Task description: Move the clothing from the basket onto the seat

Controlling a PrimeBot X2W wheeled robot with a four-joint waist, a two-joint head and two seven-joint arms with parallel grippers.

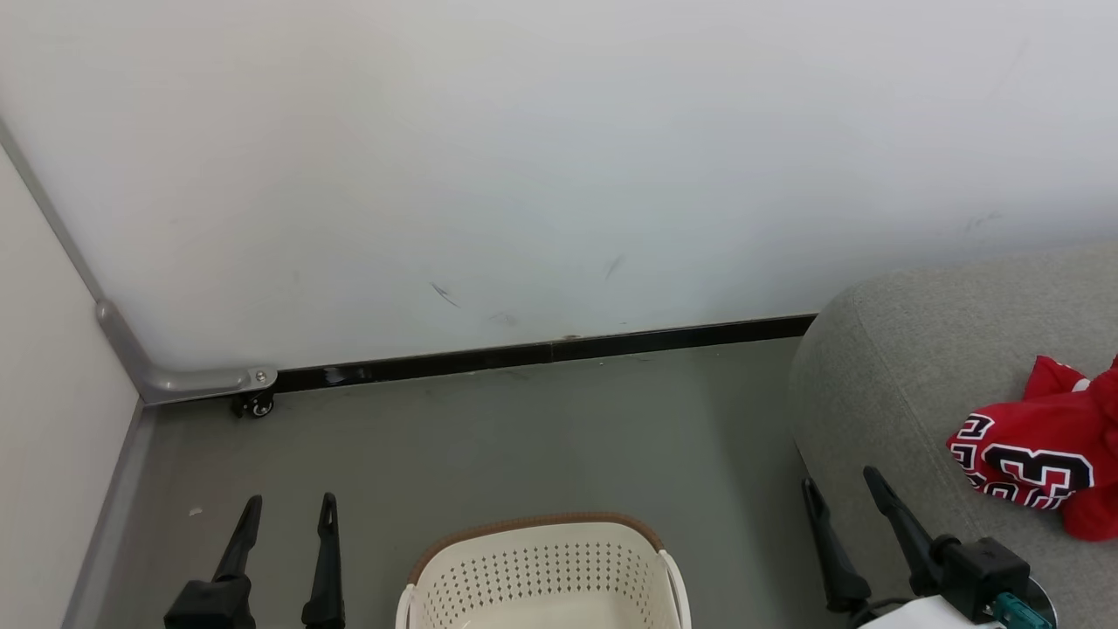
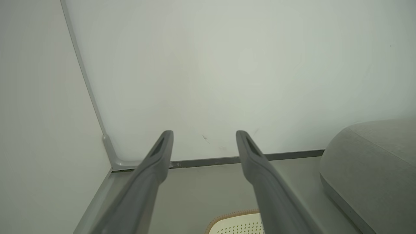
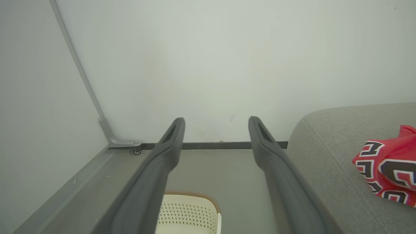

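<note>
White wall [image 1: 524,157], the largest surface, rises beyond the basket [image 1: 533,521], with a black skirting strip [image 1: 541,354] along its foot. Grey-green floor [image 1: 524,437] lies all around the basket. The seat [image 1: 917,367], grey fabric with a rounded, padded edge, stands to the right of the basket, with a strip of floor between them. The basket itself (cream perforated plastic, brown rim) stands upright on the floor at the lower middle of the head view; its near part is cut off by the picture edge. The clothing [image 1: 1039,454], a bunched red mass with black-and-white numerals, lies on the seat, well to the right of the basket and apart from it; whether it is one garment or two cannot be told. The left gripper [image 1: 291,500] hangs over the floor left of the basket, fingers spread and empty. The right gripper [image 1: 839,477] hangs right of the basket, at the seat's near edge, fingers likewise spread and empty, short of the clothing. A small caster [image 1: 256,404] sits at the wall's foot, far left of the basket.
</note>
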